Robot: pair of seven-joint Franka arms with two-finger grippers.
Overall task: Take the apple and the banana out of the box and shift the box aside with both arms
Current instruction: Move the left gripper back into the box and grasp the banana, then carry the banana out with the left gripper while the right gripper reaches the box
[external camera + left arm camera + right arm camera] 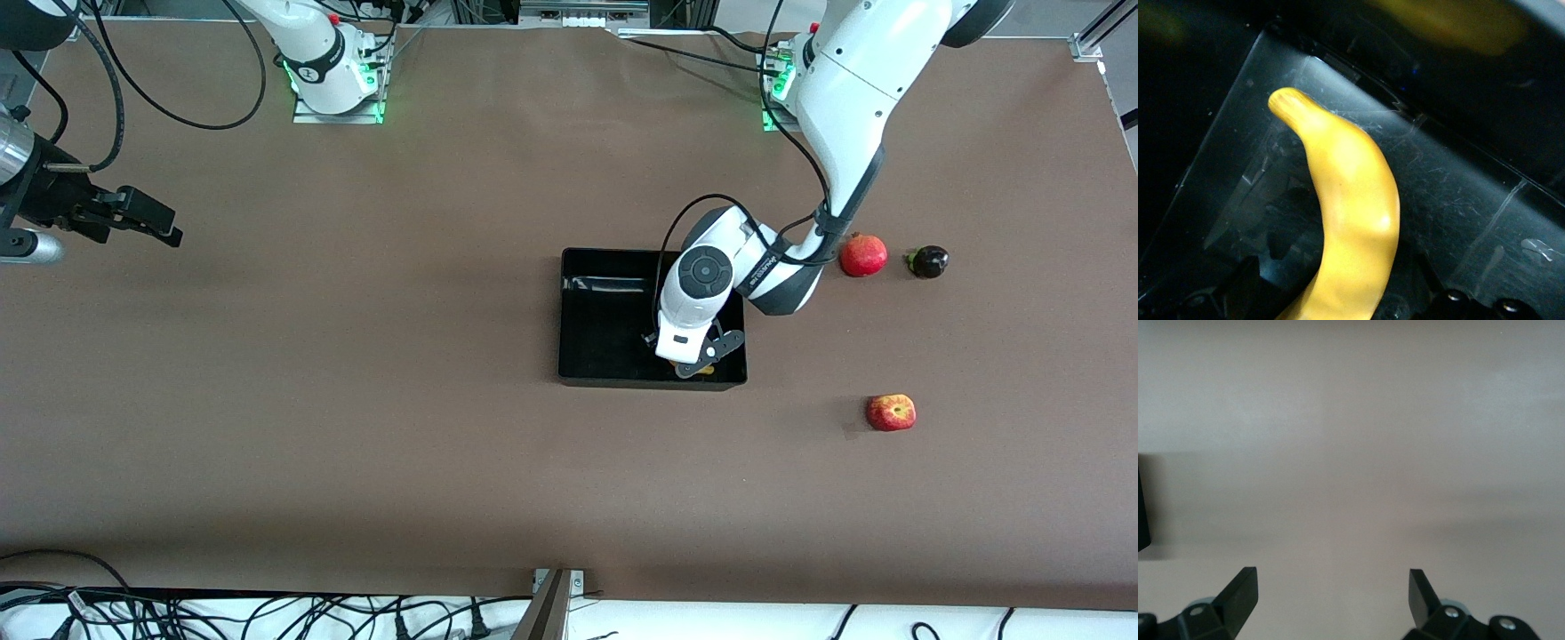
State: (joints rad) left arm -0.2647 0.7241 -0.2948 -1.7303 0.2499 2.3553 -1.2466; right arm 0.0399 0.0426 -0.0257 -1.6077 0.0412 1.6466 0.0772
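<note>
The black box (613, 380) stands mid-table. My left gripper (704, 363) is down inside it, at the corner nearest the front camera and toward the left arm's end. The yellow banana (707, 368) is almost hidden under the hand. In the left wrist view the banana (1351, 200) lies on the box floor (1458, 200) and runs between the spread fingers of my left gripper (1335, 270). The red apple (891, 412) lies on the table, nearer the front camera than the box, toward the left arm's end. My right gripper (164, 229) (1331, 583) is open and empty over bare table at the right arm's end.
A round red pomegranate (863, 255) and a small dark fruit (927, 261) lie beside the box toward the left arm's end, close to the left arm's elbow. Cables hang off the table edge nearest the camera.
</note>
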